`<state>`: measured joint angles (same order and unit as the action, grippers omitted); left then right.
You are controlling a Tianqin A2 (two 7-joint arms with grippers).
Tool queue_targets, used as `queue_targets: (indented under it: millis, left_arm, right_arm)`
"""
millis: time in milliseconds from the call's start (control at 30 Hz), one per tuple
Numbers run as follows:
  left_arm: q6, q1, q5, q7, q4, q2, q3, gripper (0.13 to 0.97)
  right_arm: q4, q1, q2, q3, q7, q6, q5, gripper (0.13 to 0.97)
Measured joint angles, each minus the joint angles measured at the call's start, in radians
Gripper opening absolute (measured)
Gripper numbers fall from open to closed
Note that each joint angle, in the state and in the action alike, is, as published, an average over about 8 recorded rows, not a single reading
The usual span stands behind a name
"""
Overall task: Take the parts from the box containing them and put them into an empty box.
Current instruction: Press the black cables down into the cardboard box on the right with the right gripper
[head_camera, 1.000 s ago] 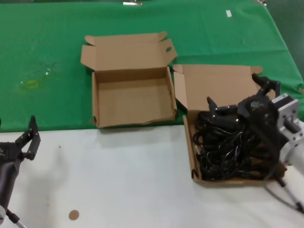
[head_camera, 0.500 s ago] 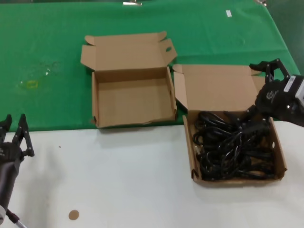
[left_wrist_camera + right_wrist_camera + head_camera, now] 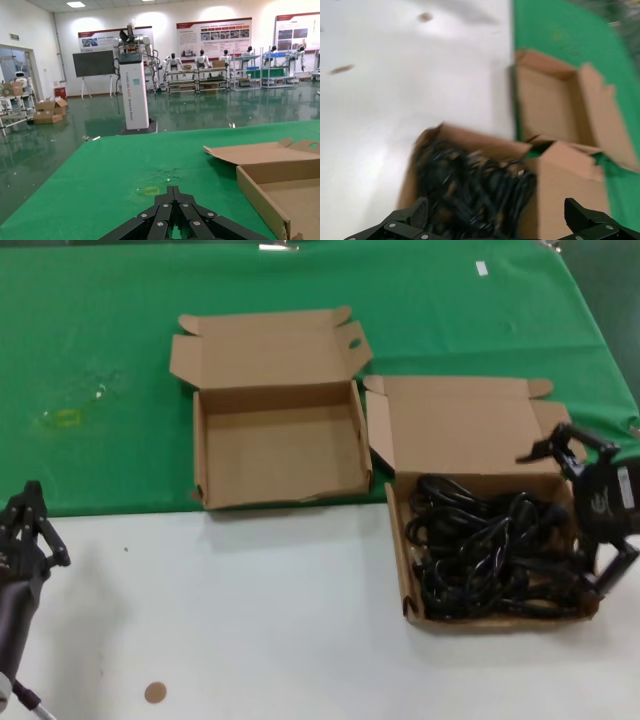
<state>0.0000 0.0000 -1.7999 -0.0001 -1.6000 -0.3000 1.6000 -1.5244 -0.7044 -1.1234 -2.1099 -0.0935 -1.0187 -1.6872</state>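
**Nothing moved over yet: every cable sits in the right-hand box**

Nearest the robot, at about 8 o'clock in the head view, the left gripper [image 3: 28, 525] hangs low over the white table [image 3: 250, 620], well apart from both boxes. Its wrist camera shows the fingers folded together to a point, holding nothing; this arm looks idle.

At roughly 4 o'clock lies the full box [image 3: 405, 570], straddling the edge of the white table and the green cloth [image 3: 100, 340]. The black cables [image 3: 485, 550] fill it as a tangled heap. The right gripper [image 3: 585, 505] is at the box's outer right wall, just beside the heap. Its wrist view shows the two fingers spread wide with cables below the gap, and as far as that smeared view allows, nothing is caught between them.

Farther out, at about 11 o'clock from the full box and just beside it, the empty box [image 3: 200, 455] rests on the green cloth with its lid thrown back. Its floor is bare cardboard.

So the job reads as barely begun: no cable transferred, the whole heap left to lift out and carry across.
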Motion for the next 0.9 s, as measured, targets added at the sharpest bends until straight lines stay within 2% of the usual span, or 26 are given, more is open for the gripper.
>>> queue_targets:
  millis: [167, 333, 733, 900]
  left_arm:
    - [0.000, 0.000, 0.000, 0.000, 0.000, 0.000, 0.000, 0.148]
    - [0.000, 0.000, 0.000, 0.000, 0.000, 0.000, 0.000, 0.147]
    - [0.000, 0.000, 0.000, 0.000, 0.000, 0.000, 0.000, 0.144]
    - [0.000, 0.000, 0.000, 0.000, 0.000, 0.000, 0.000, 0.144]
  right_arm:
    - [0.056, -0.062, 0.042, -0.021, -0.074, -0.136, 0.100, 0.966]
    - [0.124, -0.107, 0.096, -0.039, -0.137, -0.207, 0.185, 0.966]
    - [0.262, -0.167, 0.238, -0.050, -0.226, -0.223, 0.292, 0.949]
    - [0.302, -0.179, 0.281, -0.051, -0.241, -0.215, 0.313, 0.896]
